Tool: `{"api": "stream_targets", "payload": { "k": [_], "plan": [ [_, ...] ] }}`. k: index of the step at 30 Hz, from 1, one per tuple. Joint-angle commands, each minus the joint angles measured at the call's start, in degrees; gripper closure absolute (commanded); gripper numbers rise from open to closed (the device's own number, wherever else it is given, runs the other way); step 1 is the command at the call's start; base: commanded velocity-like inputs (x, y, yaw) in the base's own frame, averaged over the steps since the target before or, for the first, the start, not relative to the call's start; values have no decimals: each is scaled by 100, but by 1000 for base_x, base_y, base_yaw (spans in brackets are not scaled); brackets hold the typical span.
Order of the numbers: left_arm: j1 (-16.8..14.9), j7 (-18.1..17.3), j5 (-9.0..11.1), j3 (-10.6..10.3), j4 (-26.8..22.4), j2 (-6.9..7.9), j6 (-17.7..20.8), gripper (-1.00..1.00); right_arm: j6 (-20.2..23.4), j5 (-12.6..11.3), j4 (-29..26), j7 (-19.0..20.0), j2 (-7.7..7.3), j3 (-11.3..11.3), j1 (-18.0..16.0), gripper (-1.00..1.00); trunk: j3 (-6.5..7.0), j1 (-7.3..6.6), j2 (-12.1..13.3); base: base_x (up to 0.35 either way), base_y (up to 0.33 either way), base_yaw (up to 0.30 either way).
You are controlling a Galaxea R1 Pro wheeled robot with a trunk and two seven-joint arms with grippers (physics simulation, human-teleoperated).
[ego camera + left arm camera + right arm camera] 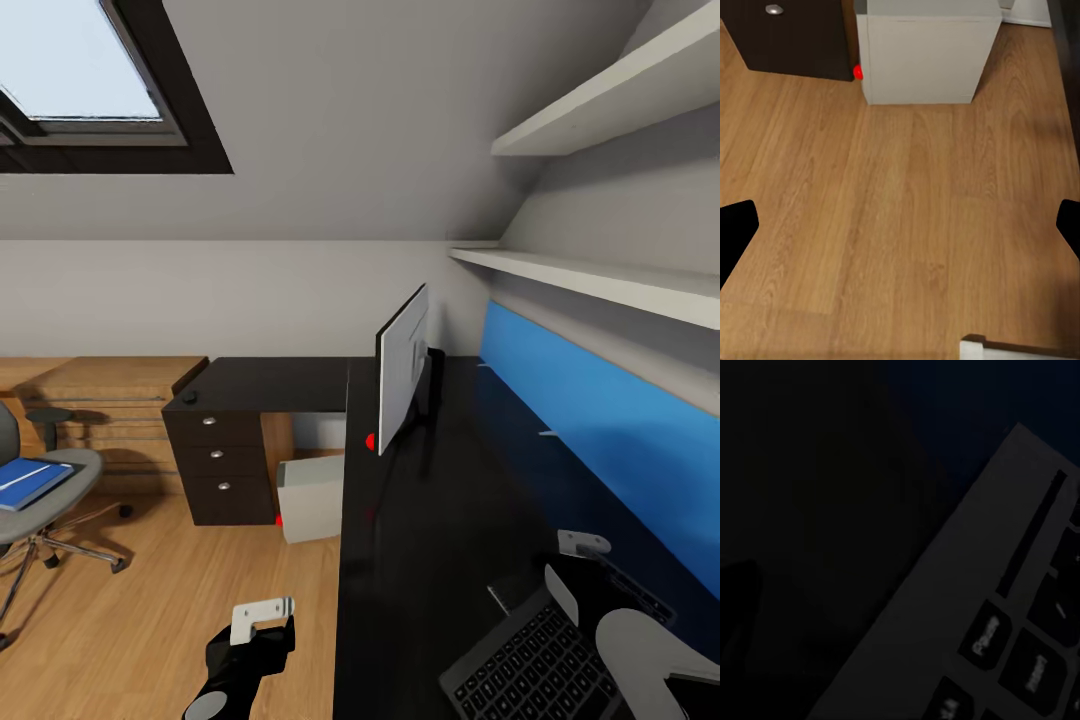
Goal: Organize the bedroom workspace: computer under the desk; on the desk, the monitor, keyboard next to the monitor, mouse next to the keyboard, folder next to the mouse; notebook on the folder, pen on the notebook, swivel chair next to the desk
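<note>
Right wrist view: keyboard (1020, 607) key "Pause".

skylight (85, 75) in sloped ceiling, 2 white wall shelves (600, 105), blue wall panel (600, 420), light wooden dresser (110, 400)

My camera looks down on the light wood floor (907, 225). The computer (922, 49) stands on it, a red dot at its lower front corner. Just beside the computer sits the desk's dark drawer unit (791, 37), one silver knob (773, 9) showing. My dark fingertips (735, 229) frame the floor, spread wide apart.
</note>
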Motion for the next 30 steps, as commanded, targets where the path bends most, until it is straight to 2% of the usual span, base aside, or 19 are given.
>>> {"api": "stream_targets", "payload": {
  "k": [1, 22, 30],
  "plan": [
    [-2, 45, 50, -4, -9, 0, 9, -100, 66, -38, 75, -6, 0, -10, 3, -100, -6, 0, -3, -9, 0, 0],
    [-5, 45, 46, -21, 21, 0, 8, -100, 66, -29, 66, -3, 0, -10, 2, -100, -6, 0, -3, -134, 26, 0],
    [-3, 41, 46, -22, 42, 0, 6, -100, 66, -29, 57, 3, 0, -10, 3, -100, -6, 0, -3, 52, 144, 0]
  ]
}}
